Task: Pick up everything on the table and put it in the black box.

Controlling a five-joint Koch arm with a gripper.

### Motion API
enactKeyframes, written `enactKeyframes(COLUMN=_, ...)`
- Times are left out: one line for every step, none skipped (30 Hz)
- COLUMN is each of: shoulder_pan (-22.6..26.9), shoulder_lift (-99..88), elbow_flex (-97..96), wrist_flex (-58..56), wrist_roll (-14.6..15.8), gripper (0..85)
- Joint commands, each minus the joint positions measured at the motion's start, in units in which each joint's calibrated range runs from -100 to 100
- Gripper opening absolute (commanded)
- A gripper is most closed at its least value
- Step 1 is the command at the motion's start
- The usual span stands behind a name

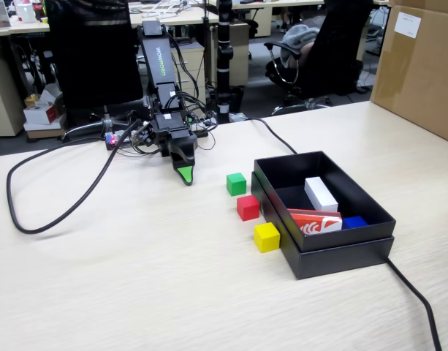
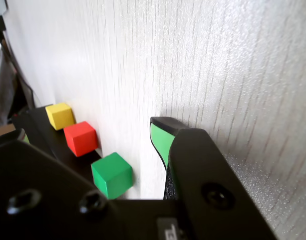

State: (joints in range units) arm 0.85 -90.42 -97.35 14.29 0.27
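**Three cubes left; arm low on the desk, nothing in hand**

We find the gripper [image 1: 185, 175] down near the far edge of the desk, green-faced tip at or just above the wood. It carries nothing. We cannot tell from either view whether the jaws stand wide or narrow.

Three cubes sit out in a row along the outer wall of the box [image 1: 333, 252]: green [image 1: 236, 183] farthest back, red [image 1: 248, 207] in the middle, yellow [image 1: 267, 237] nearest the front edge. The row lies mid-desk, toward the right edge in the fixed view. The box already holds a white block [image 1: 321, 194], a red-and-white packet [image 1: 314, 221] and something blue [image 1: 354, 221].

We judge the step as a reach for the next cube; green is closest to the tip. The move calls for a swing toward the row and jaws set across flat faces, clear of the box wall.

Cubes: matte, sharp-edged, apparently rigid. Box: black, shallow, rectangular, probably card. Desk: pale wood grain, smooth. A black cable [image 1: 70, 205] loops toward the left edge.
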Motion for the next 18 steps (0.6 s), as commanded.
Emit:
enactKeyframes(shoulder_pan=0.00, shoulder_lift=0.98, elbow_flex=0.16, wrist_flex=-0.77, wrist_roll=-0.10, gripper=48.7)
enactKeyframes(shoulder_pan=0.00, shoulder_lift=0.98, elbow_flex=0.16, wrist_flex=-0.77, wrist_roll=-0.05, gripper=48.7)
enactKeyframes(shoulder_pan=0.00, shoulder_lift=0.98, elbow_flex=0.16, wrist_flex=-0.77, wrist_roll=-0.05, gripper=48.7)
enactKeyframes(shoulder_pan=-0.05, shoulder_lift=0.98, elbow_flex=0.25, wrist_flex=-0.77, wrist_roll=-0.05, gripper=48.7)
enactKeyframes(shoulder_pan=-0.05, shoulder_lift=0.98, elbow_flex=0.25, wrist_flex=-0.77, wrist_roll=-0.05, gripper=48.7)
enactKeyframes(shoulder_pan=0.00, shoulder_lift=0.86, elbow_flex=0.34, wrist_flex=-0.77, wrist_roll=0.00, gripper=48.7)
enactKeyframes(shoulder_pan=0.29, shoulder_lift=0.75, elbow_flex=0.44, wrist_flex=-0.77, wrist_roll=0.24, gripper=48.7)
enactKeyframes(shoulder_pan=0.34, shoulder_lift=0.52, elbow_flex=0.34, wrist_flex=-0.77, wrist_roll=0.68, gripper=48.7)
enactKeyframes(shoulder_pan=0.24, shoulder_lift=0.52, elbow_flex=0.07, wrist_flex=-0.85, wrist_roll=1.07, gripper=48.7)
enactKeyframes(shoulder_pan=0.10, shoulder_lift=0.52, elbow_flex=0.07, wrist_flex=-1.46, wrist_roll=1.12, gripper=48.5)
enactKeyframes(shoulder_pan=0.05, shoulder_lift=0.29, elbow_flex=-0.02, wrist_flex=-1.80, wrist_roll=1.17, gripper=48.4)
enactKeyframes(shoulder_pan=0.00, shoulder_lift=0.29, elbow_flex=-0.02, wrist_flex=-1.80, wrist_roll=1.17, gripper=48.0)
enactKeyframes(shoulder_pan=-0.10, shoulder_lift=0.17, elbow_flex=0.07, wrist_flex=-1.89, wrist_roll=1.17, gripper=47.5)
enactKeyframes(shoulder_pan=-0.15, shoulder_lift=0.17, elbow_flex=0.16, wrist_flex=-1.89, wrist_roll=1.17, gripper=47.5)
enactKeyframes(shoulder_pan=-0.10, shoulder_lift=0.17, elbow_flex=0.25, wrist_flex=-1.89, wrist_roll=1.17, gripper=47.6)
enactKeyframes(shoulder_pan=0.10, shoulder_lift=0.17, elbow_flex=0.34, wrist_flex=-1.89, wrist_roll=1.12, gripper=47.6)
enactKeyframes(shoulder_pan=0.24, shoulder_lift=-0.06, elbow_flex=0.34, wrist_flex=-1.97, wrist_roll=1.12, gripper=47.9)
enactKeyframes(shoulder_pan=0.29, shoulder_lift=-0.40, elbow_flex=0.53, wrist_flex=-1.97, wrist_roll=1.12, gripper=47.9)
